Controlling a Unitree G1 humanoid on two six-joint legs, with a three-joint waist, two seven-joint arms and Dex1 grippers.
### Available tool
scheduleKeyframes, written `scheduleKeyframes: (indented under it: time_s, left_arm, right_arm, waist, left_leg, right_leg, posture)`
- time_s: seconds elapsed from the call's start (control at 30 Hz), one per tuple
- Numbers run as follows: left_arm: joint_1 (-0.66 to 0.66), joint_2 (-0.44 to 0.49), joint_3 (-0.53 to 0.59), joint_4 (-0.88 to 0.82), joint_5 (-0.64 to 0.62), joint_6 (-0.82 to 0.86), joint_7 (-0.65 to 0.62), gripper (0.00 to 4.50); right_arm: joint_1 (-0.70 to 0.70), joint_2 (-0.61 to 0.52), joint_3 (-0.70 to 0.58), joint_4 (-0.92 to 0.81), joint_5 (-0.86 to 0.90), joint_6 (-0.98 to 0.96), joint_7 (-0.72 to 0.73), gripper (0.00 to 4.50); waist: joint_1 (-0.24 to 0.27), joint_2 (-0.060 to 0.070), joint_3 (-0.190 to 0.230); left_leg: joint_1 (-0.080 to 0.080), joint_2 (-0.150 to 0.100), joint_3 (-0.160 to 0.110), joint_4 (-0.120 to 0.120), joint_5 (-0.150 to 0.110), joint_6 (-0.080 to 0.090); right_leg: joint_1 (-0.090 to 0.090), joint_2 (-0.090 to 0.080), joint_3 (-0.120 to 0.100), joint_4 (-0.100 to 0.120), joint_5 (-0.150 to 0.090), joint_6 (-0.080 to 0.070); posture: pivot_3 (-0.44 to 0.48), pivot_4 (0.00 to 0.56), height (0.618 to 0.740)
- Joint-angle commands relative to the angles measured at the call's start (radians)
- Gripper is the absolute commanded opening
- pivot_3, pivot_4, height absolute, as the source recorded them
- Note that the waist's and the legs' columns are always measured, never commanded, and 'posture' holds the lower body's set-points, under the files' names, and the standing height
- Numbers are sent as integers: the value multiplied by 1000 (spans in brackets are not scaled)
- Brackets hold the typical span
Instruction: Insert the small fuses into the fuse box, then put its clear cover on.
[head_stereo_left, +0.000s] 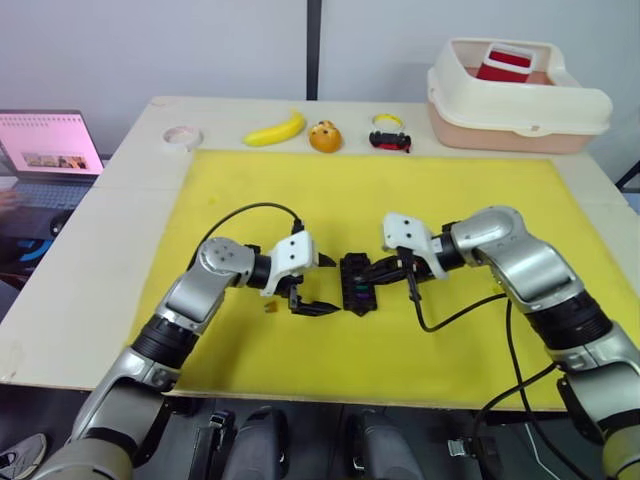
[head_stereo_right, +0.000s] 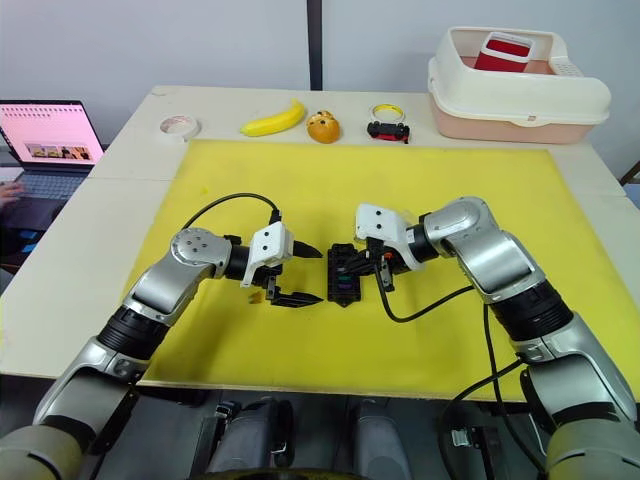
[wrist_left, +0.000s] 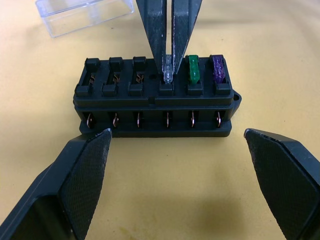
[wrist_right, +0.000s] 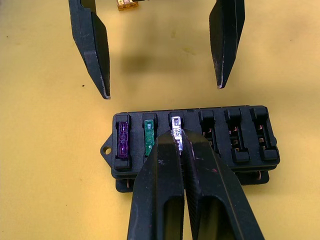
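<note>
The black fuse box (head_stereo_left: 357, 283) lies at the middle of the yellow mat (head_stereo_left: 450, 200). A purple fuse (wrist_right: 123, 142) and a green fuse (wrist_right: 148, 137) sit in two slots at one end of a row. My right gripper (wrist_right: 179, 137) is shut on a grey fuse (wrist_left: 168, 75), holding it in the third slot beside the green one. Just left of the box, my left gripper (head_stereo_right: 318, 275) stands open with nothing between its fingers. An amber fuse (head_stereo_right: 256, 296) lies on the mat by the left gripper. The clear cover (wrist_left: 85, 15) rests on the mat beyond the box.
Along the table's far edge are a tape roll (head_stereo_left: 183, 136), a banana (head_stereo_left: 275, 130), a small orange object (head_stereo_left: 324, 137), a black-and-red toy car (head_stereo_left: 390, 140) and a cream bin (head_stereo_left: 515, 95). A laptop (head_stereo_left: 50, 145) stands at far left. Black cables hang from both wrists.
</note>
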Motion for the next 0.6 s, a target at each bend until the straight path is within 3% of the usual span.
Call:
scheduleKeyframes:
  time_s: [0.03,0.6]
  left_arm:
    - [-1,3,5,-42,-3,-6,3,4476]
    - [-4,1,6,-39,-1,-7,6,4476]
  right_arm:
    - [18,5,9,29,-29,-12,-3,0]
    - [-20,11,6,56,-31,-19,13,0]
  waist:
    - [0,0,0]
    - [0,0,0]
  left_leg:
    - [0,0,0,0,0,0]
    - [5,0,0,0,0,0]
  right_leg:
    - [0,0,0,0,0,0]
    - [5,0,0,0,0,0]
  posture:
    - [0,150,740]
    - [0,150,740]
